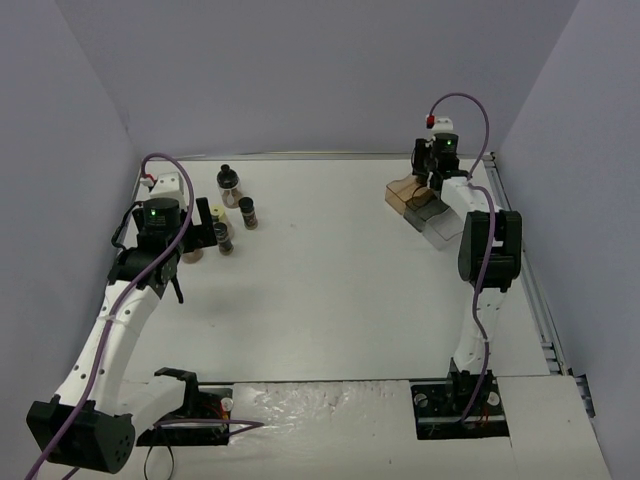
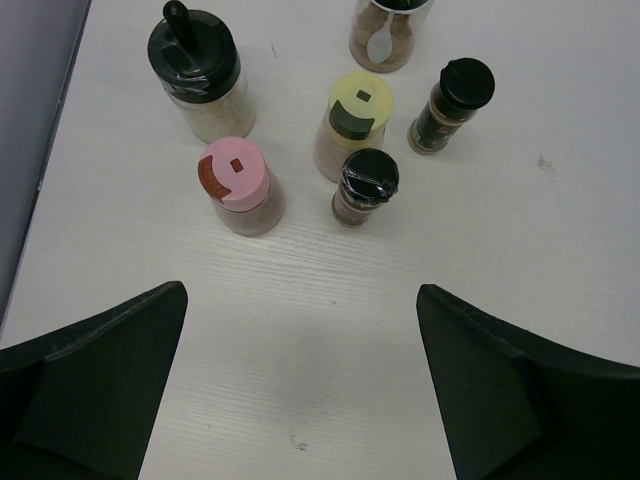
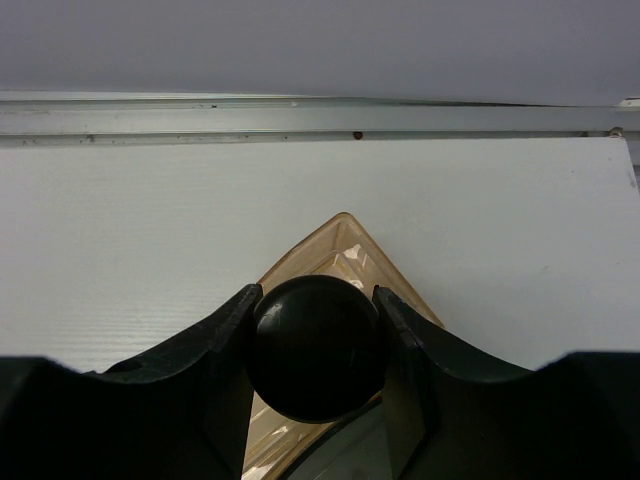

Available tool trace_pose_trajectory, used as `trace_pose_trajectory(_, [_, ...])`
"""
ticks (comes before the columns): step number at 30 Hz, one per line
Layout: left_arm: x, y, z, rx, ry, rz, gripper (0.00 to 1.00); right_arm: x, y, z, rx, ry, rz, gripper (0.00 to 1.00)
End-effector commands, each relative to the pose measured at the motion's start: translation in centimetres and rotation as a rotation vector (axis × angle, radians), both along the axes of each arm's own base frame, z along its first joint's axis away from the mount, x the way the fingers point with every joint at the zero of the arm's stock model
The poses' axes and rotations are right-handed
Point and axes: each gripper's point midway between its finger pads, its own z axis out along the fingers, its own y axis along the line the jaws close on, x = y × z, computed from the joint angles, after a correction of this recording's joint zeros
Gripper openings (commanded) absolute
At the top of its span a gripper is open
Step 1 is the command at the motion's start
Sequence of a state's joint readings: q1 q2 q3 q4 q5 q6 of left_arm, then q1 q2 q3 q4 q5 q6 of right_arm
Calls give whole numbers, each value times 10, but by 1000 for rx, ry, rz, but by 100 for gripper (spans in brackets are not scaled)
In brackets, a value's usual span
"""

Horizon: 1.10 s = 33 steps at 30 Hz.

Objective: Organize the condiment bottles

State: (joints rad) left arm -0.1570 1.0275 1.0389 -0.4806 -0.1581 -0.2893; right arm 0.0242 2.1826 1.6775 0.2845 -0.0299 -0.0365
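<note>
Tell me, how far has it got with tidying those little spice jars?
Barely begun. I see no jar standing on the rack yet. In hand: the right pincer is shut on a black-capped jar just over it. To do: six jars grouped by the open left pincer, including the pink-capped jar and yellow-capped jar.

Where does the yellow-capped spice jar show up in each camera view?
Top external: yellow-capped jar, left of centre toward the back.
Left wrist: upper middle of the picture.
Right wrist: not in it; those fingers clamp a black-capped jar.
Shared landmark: the knob-topped jar, just behind it from above, at the top edge just right of middle in the wrist view.
</note>
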Motion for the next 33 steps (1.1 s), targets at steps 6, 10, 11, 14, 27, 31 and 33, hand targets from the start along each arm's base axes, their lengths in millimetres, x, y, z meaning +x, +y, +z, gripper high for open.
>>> trace_pose_trajectory(6, [9,-4,23,-13,-69,-12,97,26,-12,33,4,-135,-24,11])
trace_pose_trajectory(10, [9,-4,23,-14,-69,-12,97,28,-29,19,4,-114,-46,17])
trace_pose_trajectory(11, [9,-5,22,-15,-68,-14,97,29,-29,17,2,-110,-43,19])
trace_pose_trajectory(14, [10,-6,22,-19,-67,-21,97,28,-31,10,-5,-99,-44,28])
trace_pose_trajectory(27, [11,-9,20,-31,-65,-30,97,13,-21,70,18,-156,-6,78])
trace_pose_trajectory(31, [11,-12,21,-45,-69,-45,97,-10,0,120,29,-198,43,87])
trace_pose_trajectory(33, [11,-16,21,-58,-71,-59,97,-24,17,136,34,-212,75,92])
